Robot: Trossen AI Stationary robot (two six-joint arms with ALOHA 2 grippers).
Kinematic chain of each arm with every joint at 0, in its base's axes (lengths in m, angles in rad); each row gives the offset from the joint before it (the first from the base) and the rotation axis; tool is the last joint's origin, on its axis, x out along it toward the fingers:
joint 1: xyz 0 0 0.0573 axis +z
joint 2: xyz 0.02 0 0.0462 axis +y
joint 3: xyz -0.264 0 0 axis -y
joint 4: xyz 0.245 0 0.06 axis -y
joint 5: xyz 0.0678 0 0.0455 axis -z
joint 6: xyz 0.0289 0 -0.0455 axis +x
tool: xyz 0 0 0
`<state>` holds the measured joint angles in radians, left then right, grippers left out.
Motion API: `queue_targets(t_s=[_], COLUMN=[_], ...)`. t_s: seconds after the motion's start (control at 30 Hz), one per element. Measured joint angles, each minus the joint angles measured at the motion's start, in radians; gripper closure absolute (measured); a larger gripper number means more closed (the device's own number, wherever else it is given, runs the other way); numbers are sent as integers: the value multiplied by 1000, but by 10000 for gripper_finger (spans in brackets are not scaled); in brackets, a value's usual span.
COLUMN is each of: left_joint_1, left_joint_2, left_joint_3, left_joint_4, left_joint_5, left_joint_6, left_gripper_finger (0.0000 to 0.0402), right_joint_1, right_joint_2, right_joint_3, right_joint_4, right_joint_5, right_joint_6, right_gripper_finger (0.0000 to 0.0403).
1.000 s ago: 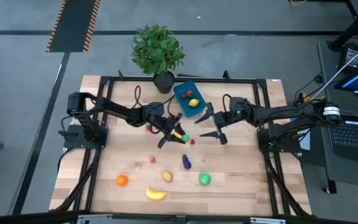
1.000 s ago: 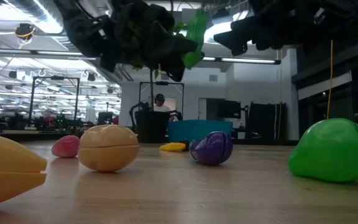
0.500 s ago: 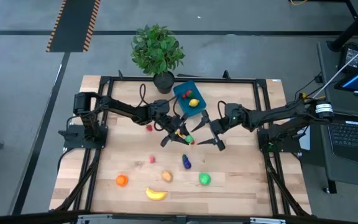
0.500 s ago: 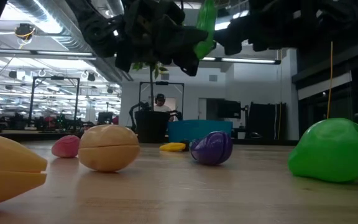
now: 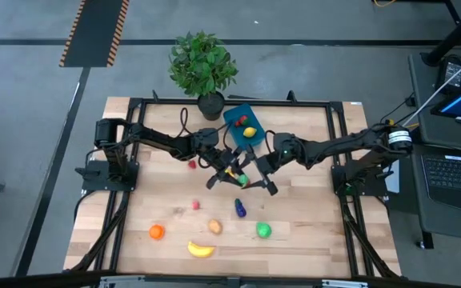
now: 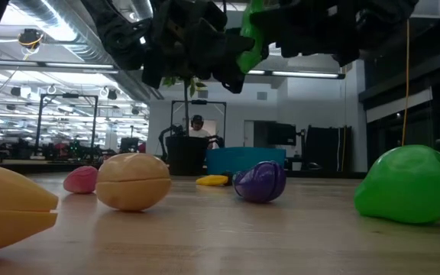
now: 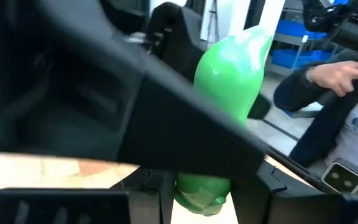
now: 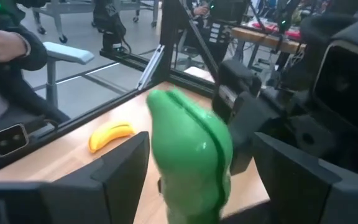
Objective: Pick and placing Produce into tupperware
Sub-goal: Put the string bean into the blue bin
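Note:
A green cucumber hangs above the table's middle, with my left gripper shut on it. My right gripper has come in from the right and stands open, one finger on each side of the cucumber; whether they touch it does not show. The blue tupperware sits farther back, holding a lemon and red berries. On the table lie an orange, a banana, a potato, an eggplant and a green apple. My left gripper pinches the cucumber near its lower end between its two fingers, coming roughly level from the table's left. The cucumber stands nearly upright, its upper end rising above the fingers, lifted clear of the table. A dark finger hides part of the place of contact.
A potted plant stands at the far edge beside the tupperware. Small red pieces and a yellow piece lie on the wood under and near the arms. A person sits beyond the table.
My right gripper has moved toward the table's left and come up to the cucumber, so that its open fingers now stand on either side of it. My left gripper shifted a little toward the right at first, and the cucumber tipped more upright, then stayed still.

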<state>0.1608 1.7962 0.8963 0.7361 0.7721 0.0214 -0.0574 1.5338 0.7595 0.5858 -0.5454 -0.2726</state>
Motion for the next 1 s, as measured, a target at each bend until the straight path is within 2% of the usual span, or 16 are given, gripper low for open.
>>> queue_targets(t_s=[0.3, 0.77, 0.9, 1.0], left_joint_1=[-1, -1, -1, -1], left_joint_2=[0, 0, -1, -1], left_joint_3=[0, 0, -1, -1], left_joint_4=[-10, -9, -10, -10], left_joint_5=[35, 35, 32, 29], left_joint_6=[2, 8, 8, 9], left_gripper_finger=[289, 287, 289, 274], right_joint_1=[0, 3, 2, 2], right_joint_2=[3, 2, 2, 2], right_joint_3=[14, 14, 13, 13], right_joint_4=[-54, -53, -53, -53], right_joint_5=[-28, -35, -35, -35], right_joint_6=[-1, 0, -1, -1], right_gripper_finger=[129, 255, 265, 264])
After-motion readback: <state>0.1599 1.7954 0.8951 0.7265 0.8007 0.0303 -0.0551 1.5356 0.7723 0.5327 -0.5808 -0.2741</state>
